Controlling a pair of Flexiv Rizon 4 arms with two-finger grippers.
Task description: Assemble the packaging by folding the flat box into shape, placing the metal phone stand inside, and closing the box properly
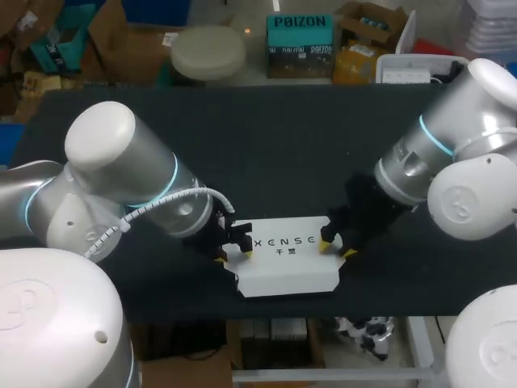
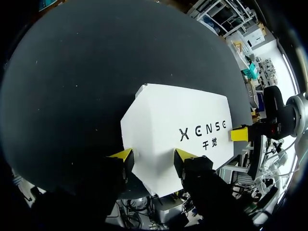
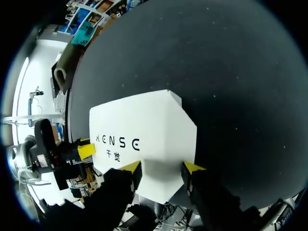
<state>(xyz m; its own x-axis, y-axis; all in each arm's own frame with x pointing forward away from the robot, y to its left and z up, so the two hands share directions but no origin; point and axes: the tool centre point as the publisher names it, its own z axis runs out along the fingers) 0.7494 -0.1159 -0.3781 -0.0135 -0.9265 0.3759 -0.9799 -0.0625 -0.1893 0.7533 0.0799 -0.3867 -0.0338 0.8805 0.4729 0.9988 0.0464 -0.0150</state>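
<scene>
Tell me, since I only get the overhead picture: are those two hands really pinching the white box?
Observer: No. The left wrist camera shows the left hand open, its yellow tips apart over one end of the white box, not squeezing it.
Visitor: And the other hand?
Observer: The right wrist camera shows the right hand open too, tips spread over the opposite end.
Visitor: Is the box completely flat?
Observer: Seemingly not: close up, a fold line crosses it near the left hand, and the panel beyond is shaded differently.
</scene>
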